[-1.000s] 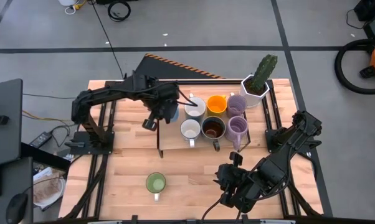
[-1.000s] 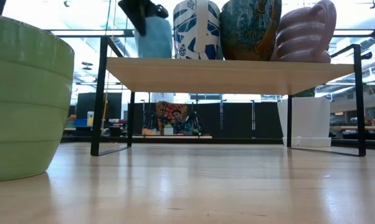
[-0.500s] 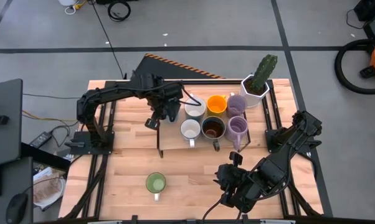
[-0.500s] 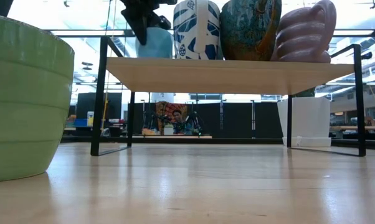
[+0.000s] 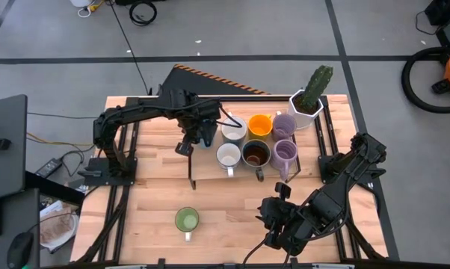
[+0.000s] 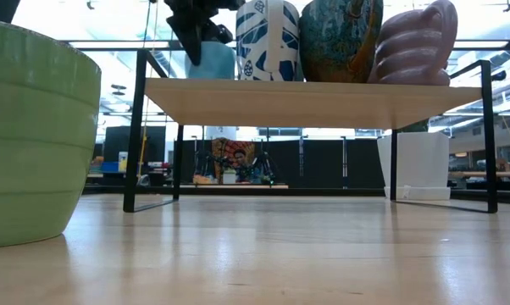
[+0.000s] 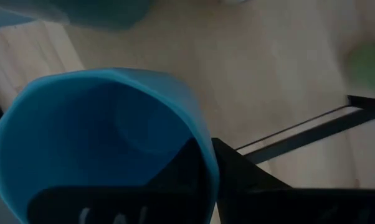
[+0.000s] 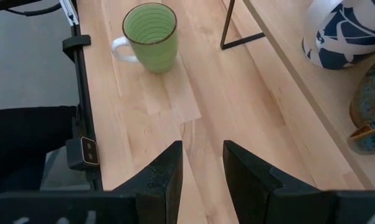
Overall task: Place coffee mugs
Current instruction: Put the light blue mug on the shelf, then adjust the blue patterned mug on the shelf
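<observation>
My left gripper [image 5: 201, 136] is shut on the blue mug [image 7: 94, 143] at the left rear of the low wooden shelf [image 5: 207, 170]. In the low view the blue mug [image 6: 213, 61] stands with its base on the shelf top. Beside it on the shelf stand two white mugs [image 5: 234, 128] [image 5: 228, 155], the orange mug [image 5: 260, 125], the dark brown mug [image 5: 255, 153] and two lilac mugs [image 5: 285, 125] [image 5: 284, 152]. The green mug [image 5: 186, 220] stands on its base on the table near the front. My right gripper [image 5: 273, 218] is open and waits near the table's near edge. My left gripper holds the blue mug by its rim wall [image 7: 203, 146], one finger inside the mug [image 7: 175, 171] and one outside [image 7: 250, 180]. The fingers come from above, pointing down. The mug is upright, and in the low view its base meets the shelf top.
The white hexagonal cactus pot [image 5: 307, 103] stands at the shelf's far right corner. The shelf has thin black metal legs [image 6: 135, 127]. Bare table lies between the green mug [image 8: 150, 34] and my right gripper [image 8: 203, 168], and under the shelf.
My left gripper, with the blue mug in its hold, has moved down a little over the shelf's left end. In the last half second it has kept still.
</observation>
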